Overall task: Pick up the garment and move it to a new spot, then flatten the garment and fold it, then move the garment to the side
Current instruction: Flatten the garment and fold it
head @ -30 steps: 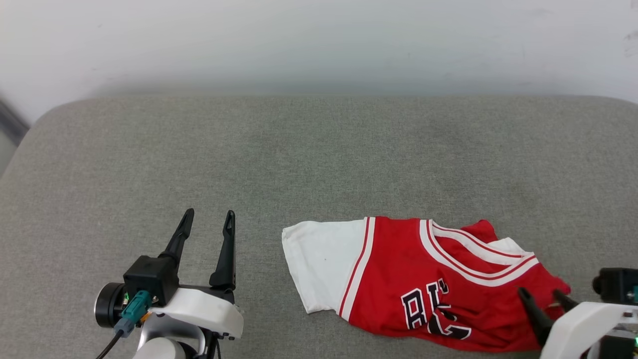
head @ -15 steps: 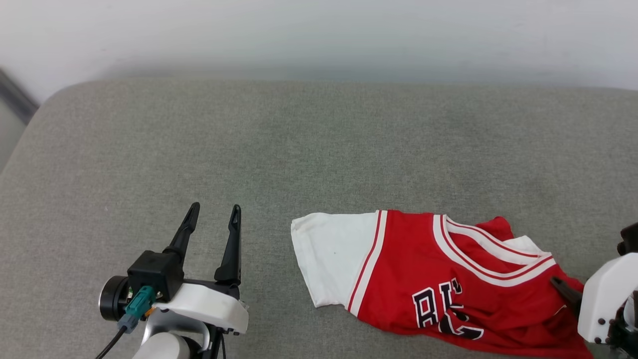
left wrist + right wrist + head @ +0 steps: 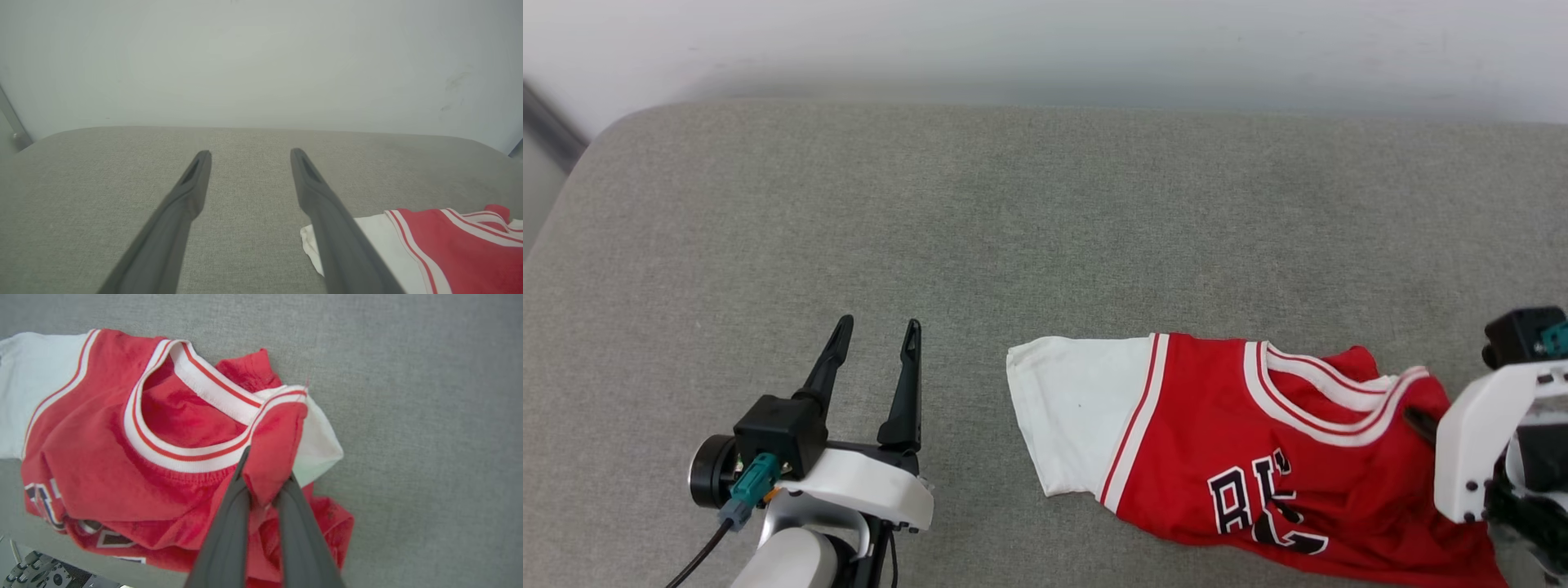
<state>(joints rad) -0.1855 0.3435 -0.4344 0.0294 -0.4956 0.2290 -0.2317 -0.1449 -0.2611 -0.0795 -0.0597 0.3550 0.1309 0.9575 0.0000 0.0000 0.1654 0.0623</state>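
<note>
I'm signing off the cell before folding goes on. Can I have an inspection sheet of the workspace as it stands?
Surface: grey fabric-covered top with rounded far corners.
Job's things: garment, red with white sleeves, lies crumpled near the front edge on the robot's right, one white sleeve spread flat toward the middle.
Clutter: nothing seen.
Grippers: left gripper open, holding nothing, apart from the garment; right gripper has its fingers shut on a bunched fold of red cloth beside the striped collar.
Cables: dark cable runs down from a teal connector on the left wrist, away from the garment.
Surroundings: pale wall behind the top.
</note>
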